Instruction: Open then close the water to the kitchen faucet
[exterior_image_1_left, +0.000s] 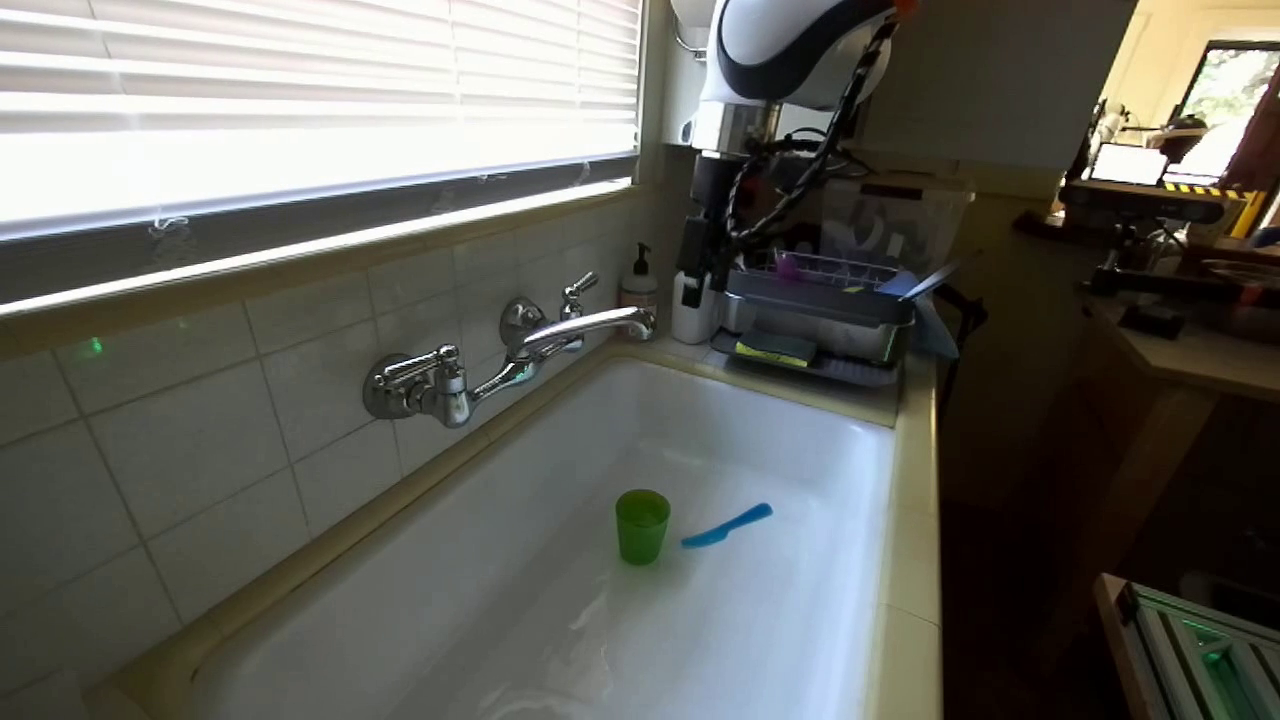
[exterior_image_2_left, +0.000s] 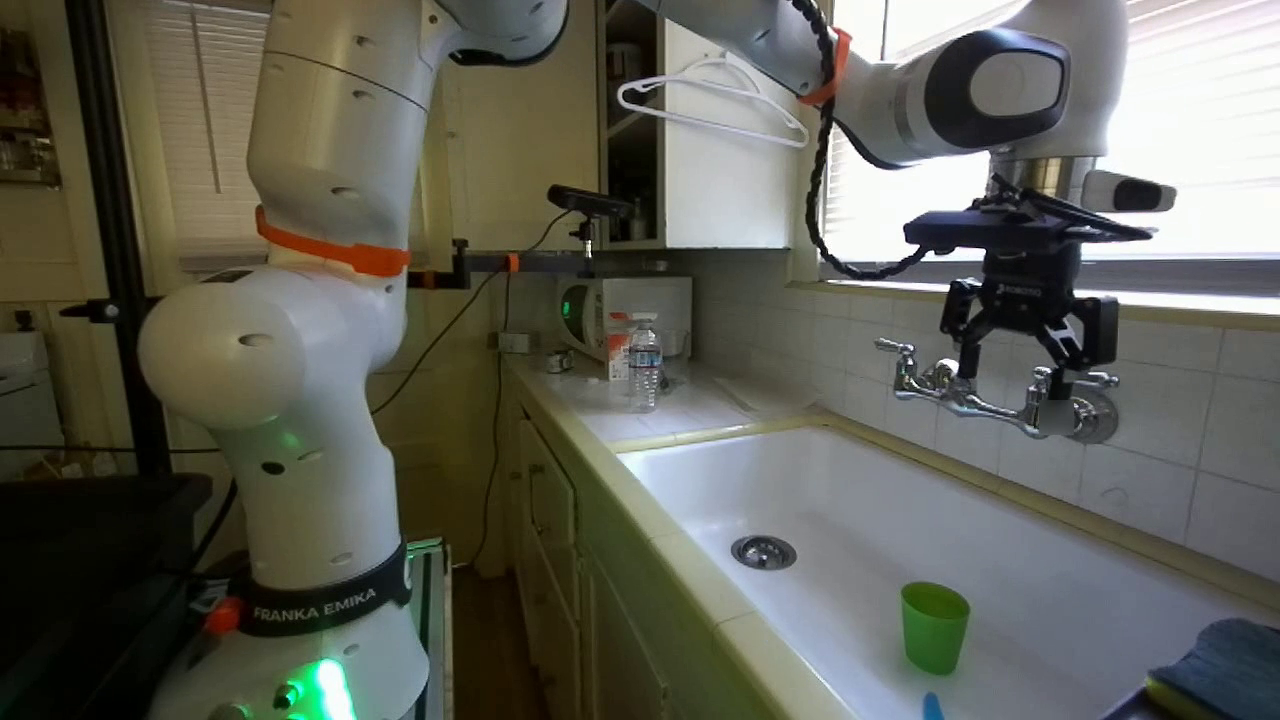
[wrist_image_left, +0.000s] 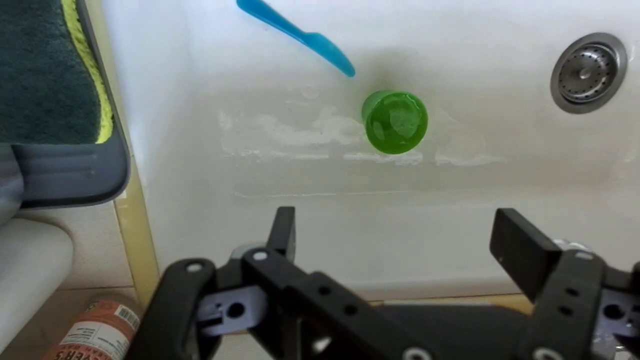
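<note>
Kitchen faucet (exterior_image_1_left: 515, 368), all shiny chrome, is fixed to the white tiled wall (exterior_image_1_left: 190, 440) above the long edge of the sink (exterior_image_1_left: 760, 640); it carries 2 handles (exterior_image_1_left: 415, 367), 1 at each end, and between them a spout (exterior_image_1_left: 585, 326) reaching out over the sink. The gripper (exterior_image_2_left: 1015, 372) hangs pointing down, its 2 fingers (wrist_image_left: 284, 232) spread wide, with the sink showing through the gap between them in the wrist view. In an exterior view those fingers (exterior_image_2_left: 968, 360) cover part of the faucet from the camera; in an exterior view a gap shows between the spout's tip (exterior_image_1_left: 640, 320) and the gripper. On the sink floor a green cup (wrist_image_left: 395, 122) stands upright between a blue knife (wrist_image_left: 320, 45) and a metal drain (wrist_image_left: 586, 73); the knife lies flat, blade tip toward the cup, near but not touching. At the end of the sink, a gray tray (exterior_image_1_left: 870, 376) bears a dish rack (exterior_image_1_left: 815, 305) and, in front, a green and yellow sponge (exterior_image_1_left: 778, 347). A pump bottle (exterior_image_1_left: 638, 292) stands beside a white container (exterior_image_1_left: 690, 322), close to the tray. Window blinds (exterior_image_1_left: 300, 110) hang above the faucet.
</note>
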